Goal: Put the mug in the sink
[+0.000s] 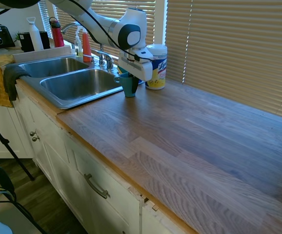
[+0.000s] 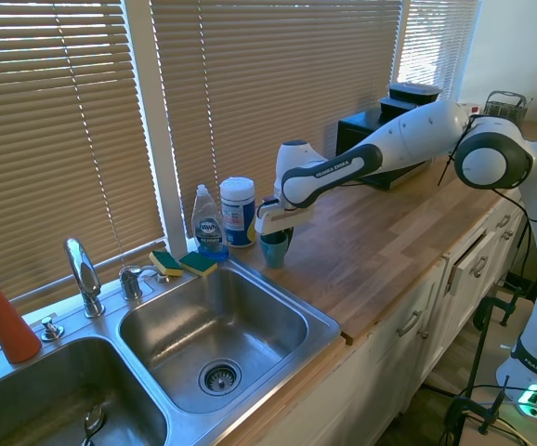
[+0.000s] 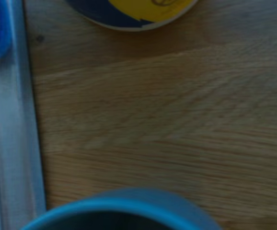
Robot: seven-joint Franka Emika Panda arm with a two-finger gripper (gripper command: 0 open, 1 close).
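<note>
The mug (image 1: 129,85) is upright at the wood countertop (image 1: 194,141), just beside the sink (image 1: 75,85) rim at the corner of the nearer basin, with the wipes canister (image 1: 156,67) close behind it. The gripper (image 1: 131,78) sits right over the mug's mouth — its fingers reach down at the rim, but neither outside view shows whether they are spread or already pinching the wall, so I cannot tell. The wrist view shows only the blurred blue rim (image 3: 124,211) and the steel edge of the sink.

As I judge it, the step in hand is getting the mug to the sink. To do it well, the fingers should be firmly closed on the mug for the whole move. Then move it over the basin, away from the canister and the dish soap bottle (image 2: 209,223) — and lower it into the basin rather than dropping it.
</note>
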